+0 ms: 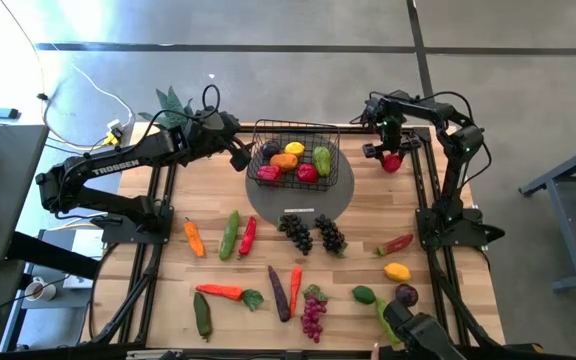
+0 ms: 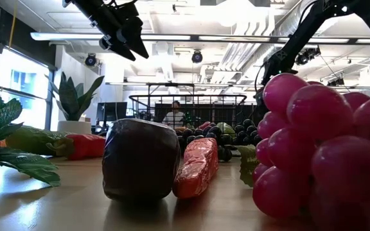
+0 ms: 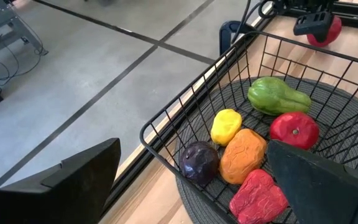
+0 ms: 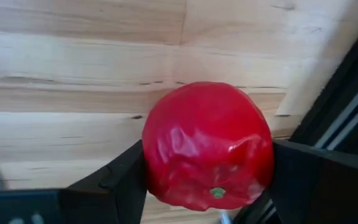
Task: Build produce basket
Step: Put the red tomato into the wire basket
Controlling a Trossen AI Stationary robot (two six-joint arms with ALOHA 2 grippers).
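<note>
While the right gripper (image 4: 207, 171) clamps a red apple (image 1: 392, 161) upper right of frame, the left gripper (image 3: 191, 180) hovers, jaws apart, beside the basket (image 1: 298, 130). Next: lift and carry the apple left into the basket.

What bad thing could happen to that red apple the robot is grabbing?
The right hand has its fingers on both sides of the round, shiny red apple, so it might squirt out and roll across the table. The apple sits right by the black frame rail, so a finger could bump it. Later, the basket already holds several fruits and the left hand hovers at its edge, so the arms may crowd.
</note>
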